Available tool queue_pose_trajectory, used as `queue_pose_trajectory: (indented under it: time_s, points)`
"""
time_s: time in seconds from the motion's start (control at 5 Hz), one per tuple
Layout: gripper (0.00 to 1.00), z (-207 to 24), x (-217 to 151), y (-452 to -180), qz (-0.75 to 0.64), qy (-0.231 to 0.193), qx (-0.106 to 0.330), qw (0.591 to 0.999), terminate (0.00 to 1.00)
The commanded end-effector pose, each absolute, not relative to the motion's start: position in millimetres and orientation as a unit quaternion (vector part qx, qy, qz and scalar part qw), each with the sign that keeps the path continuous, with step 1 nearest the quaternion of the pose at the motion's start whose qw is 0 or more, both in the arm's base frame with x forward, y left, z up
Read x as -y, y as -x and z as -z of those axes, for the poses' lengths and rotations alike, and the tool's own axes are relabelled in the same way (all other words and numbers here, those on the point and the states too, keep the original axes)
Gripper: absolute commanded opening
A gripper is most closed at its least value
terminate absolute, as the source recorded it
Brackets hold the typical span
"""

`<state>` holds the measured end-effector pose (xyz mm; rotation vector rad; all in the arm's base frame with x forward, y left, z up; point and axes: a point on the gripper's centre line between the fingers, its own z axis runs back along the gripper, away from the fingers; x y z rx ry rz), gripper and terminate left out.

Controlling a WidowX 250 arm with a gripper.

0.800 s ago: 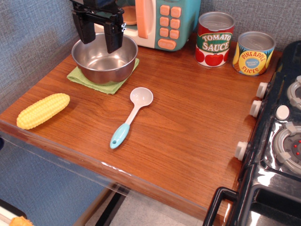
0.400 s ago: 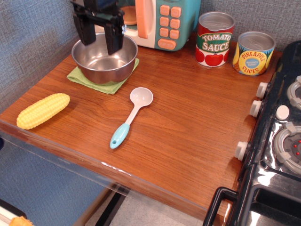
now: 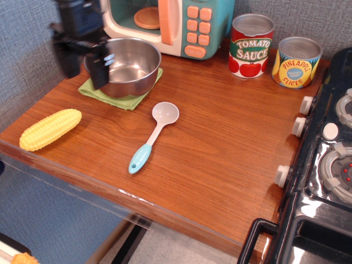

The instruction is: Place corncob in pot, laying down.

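Wooden counter point(image 3: 220, 143) takes up most of what I can see from here, with a black toy stove point(image 3: 324, 165) along its right edge and a teal toy microwave point(image 3: 170, 22) at the back. Next in size comes the pot point(image 3: 129, 66), shiny steel and empty, sitting on a green cloth point(image 3: 126, 102) just in front of the microwave. Two cans stand upright at the back right, well clear of everything else: the tomato sauce can point(image 3: 251, 45) and beside it the pineapple slices can point(image 3: 296, 61).

What has changed is the gripper point(image 3: 82, 63). A moment ago it hung over the pot; now it has swung out to the left, so that it sits at the pot's left rim and partly off the cloth, blurred with motion. Its two dark fingers point(image 3: 100, 69) are spread apart with nothing between them (the blur hides how wide, but the gap shows clearly enough).

That shift looks to me like the start of the reach, since the corncob point(image 3: 50, 128) lies in that direction: flat on the bare wood near the front left corner, slanted, well apart from the pot and from the arm. So nothing of the task is done yet; the cob has to be picked up first.

Smallest on the counter is the spoon point(image 3: 155, 135), white bowl and blue handle, lying in the middle and out of the likely path
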<state>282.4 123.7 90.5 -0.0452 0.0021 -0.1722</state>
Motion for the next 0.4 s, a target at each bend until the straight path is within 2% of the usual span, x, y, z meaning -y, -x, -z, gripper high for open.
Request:
queue_pose_trajectory:
  time_s: [0.0,0.2]
  points:
    - [1.0,-69,-150,-253,0.108,-0.012,-0.004,0.994,0.0]
    - [1.0,-46,-155,-263,0.094,-0.035,-0.014,0.995,0.0]
